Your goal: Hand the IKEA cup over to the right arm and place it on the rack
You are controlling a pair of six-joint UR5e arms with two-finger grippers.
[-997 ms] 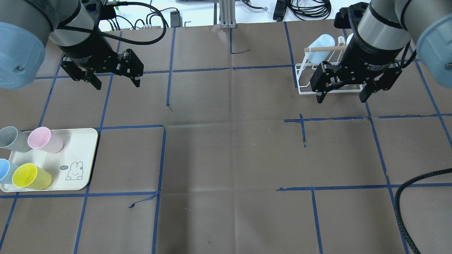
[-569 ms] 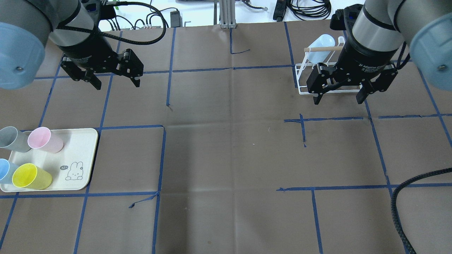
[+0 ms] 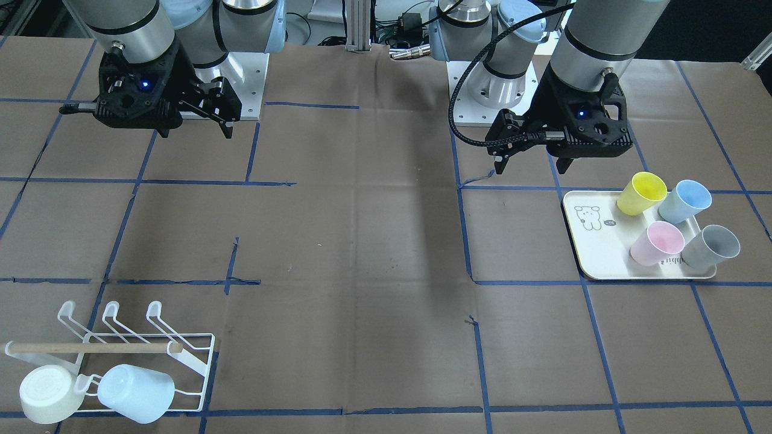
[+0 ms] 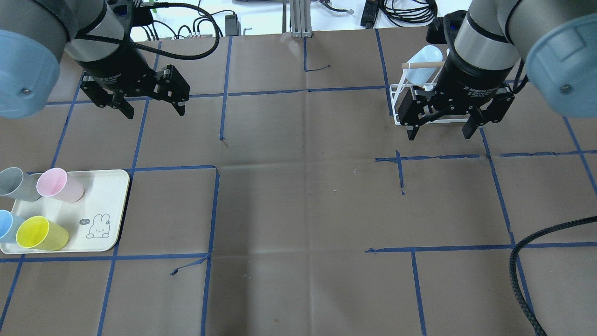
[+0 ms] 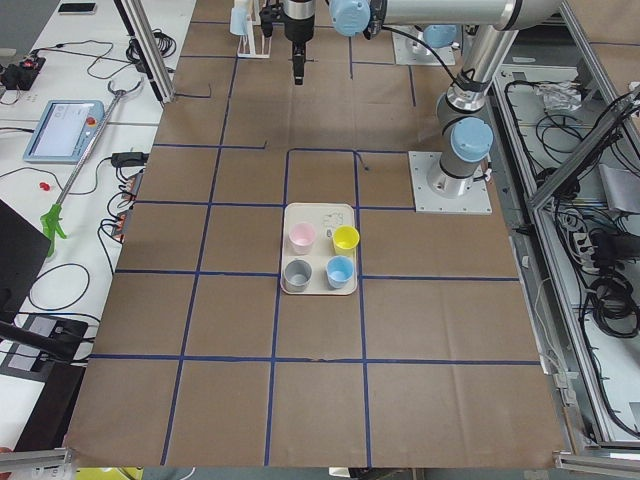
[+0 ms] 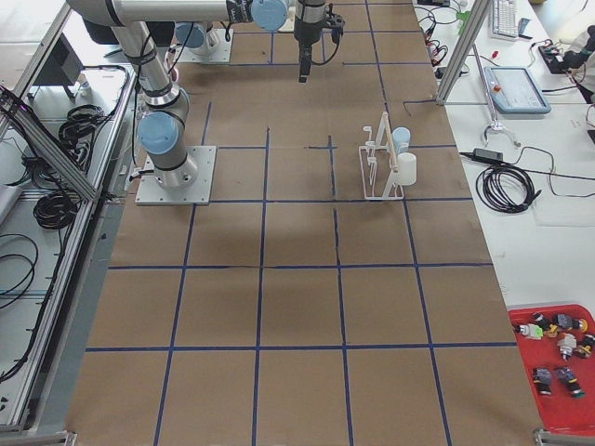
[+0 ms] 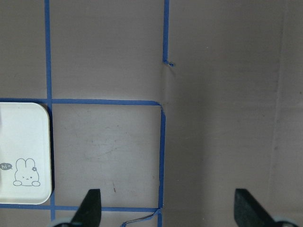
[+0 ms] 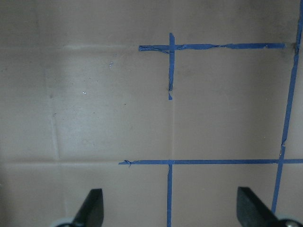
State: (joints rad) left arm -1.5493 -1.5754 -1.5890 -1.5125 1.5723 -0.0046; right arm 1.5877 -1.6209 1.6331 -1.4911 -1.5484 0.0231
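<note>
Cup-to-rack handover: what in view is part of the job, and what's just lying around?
Job: yellow cup, blue cup, pink cup, grey cup, cream tray, rack, white cup and pale blue cup already on it, left gripper, right gripper (both open, empty).

Lying about: red tray of toys, tablet, grabber stick, coiled cable.

white wire rack (image 3: 205, 361) with dowel, pale blue cup (image 3: 137, 393) and white cup (image 3: 47, 393) tilted on its prongs, well beyond right gripper's (image 4: 438, 136) spread jaws

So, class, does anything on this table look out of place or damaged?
Only minor damage: a blue tape strip near the cream rectangular tray has peeled loose and lies askew off its grid line. Nothing looks spilled or toppled.
</note>
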